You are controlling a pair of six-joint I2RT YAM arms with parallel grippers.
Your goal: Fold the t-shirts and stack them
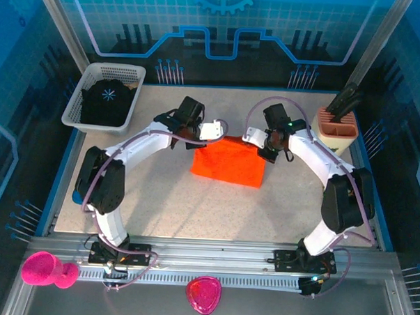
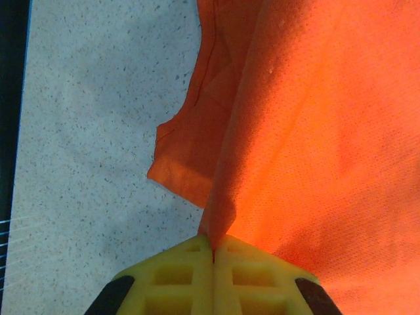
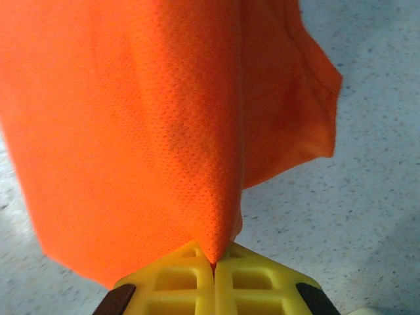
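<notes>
No readable text; starburst print [image 1: 109, 95] on black t-shirt [image 1: 99, 111].

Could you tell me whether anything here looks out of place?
Nothing stands out: the left gripper and right gripper are each shut on the far edge of the orange t-shirt; the black t-shirt lies bunched in the white basket.

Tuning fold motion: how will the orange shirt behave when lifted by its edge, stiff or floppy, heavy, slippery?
Likely floppy: the orange shirt sags in folds from where the left gripper and right gripper pinch it. Probably light: a small pinch of fine mesh knit carries it. Part rests on the table, so it may drag.
</notes>
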